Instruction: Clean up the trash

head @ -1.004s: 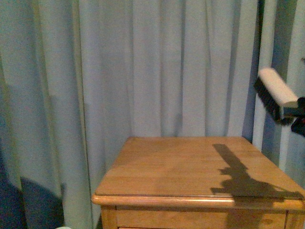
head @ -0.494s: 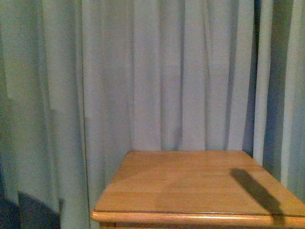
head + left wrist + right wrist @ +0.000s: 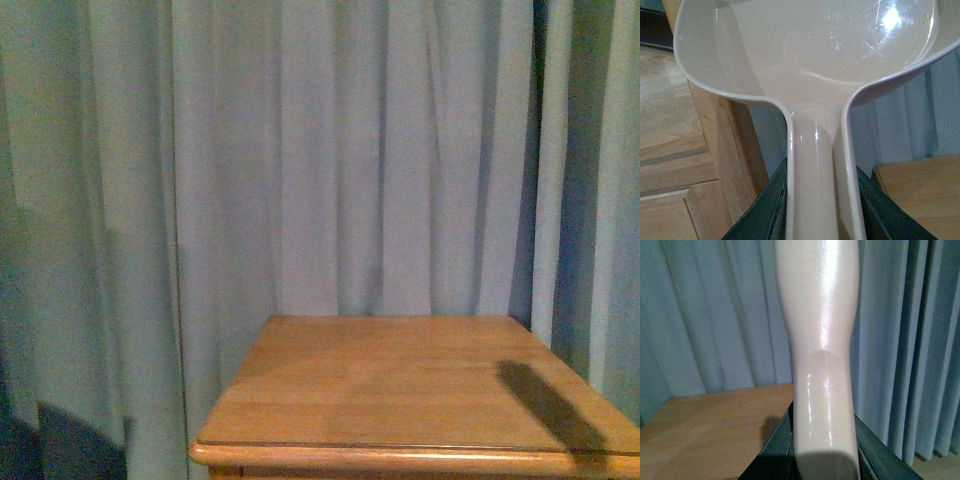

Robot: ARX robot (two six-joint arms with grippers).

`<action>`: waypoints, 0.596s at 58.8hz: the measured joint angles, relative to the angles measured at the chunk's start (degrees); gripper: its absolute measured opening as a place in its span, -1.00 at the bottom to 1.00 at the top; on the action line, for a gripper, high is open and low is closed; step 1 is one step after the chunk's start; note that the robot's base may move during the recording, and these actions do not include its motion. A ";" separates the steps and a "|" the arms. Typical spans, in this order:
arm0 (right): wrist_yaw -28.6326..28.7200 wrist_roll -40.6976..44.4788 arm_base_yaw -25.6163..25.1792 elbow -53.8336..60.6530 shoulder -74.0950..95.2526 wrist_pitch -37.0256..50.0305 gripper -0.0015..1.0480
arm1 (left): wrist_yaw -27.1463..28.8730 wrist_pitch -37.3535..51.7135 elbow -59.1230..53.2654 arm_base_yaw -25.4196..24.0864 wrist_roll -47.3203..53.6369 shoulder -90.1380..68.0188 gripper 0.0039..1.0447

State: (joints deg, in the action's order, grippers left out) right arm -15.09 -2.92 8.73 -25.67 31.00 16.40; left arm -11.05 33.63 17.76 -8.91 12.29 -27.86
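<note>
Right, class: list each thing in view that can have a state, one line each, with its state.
dustpan: gripped by its handle, scoop empty where visible.
left gripper: shut on the dustpan.
cream handle: gripped.
right gripper: shut on the cream handle.
curtain: drawn closed.
trash: not in view.

Wooden table (image 3: 400, 390) before pale curtain (image 3: 330, 150); slanted dark shadow (image 3: 550, 405) across tabletop's right edge.
</note>
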 joint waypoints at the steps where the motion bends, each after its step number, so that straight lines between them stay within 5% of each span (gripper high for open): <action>1: -0.28 -0.02 0.00 0.00 0.00 0.00 -0.63 | -0.15 0.00 0.00 0.00 0.02 0.00 -0.48; 35: -0.28 0.22 0.17 0.20 0.00 -0.02 -0.63 | 0.09 -0.02 -0.13 -0.11 0.00 0.17 -0.48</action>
State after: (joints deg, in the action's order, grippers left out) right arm -15.38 -2.70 8.91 -25.47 31.00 16.38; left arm -10.96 33.61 17.63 -9.02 12.29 -27.68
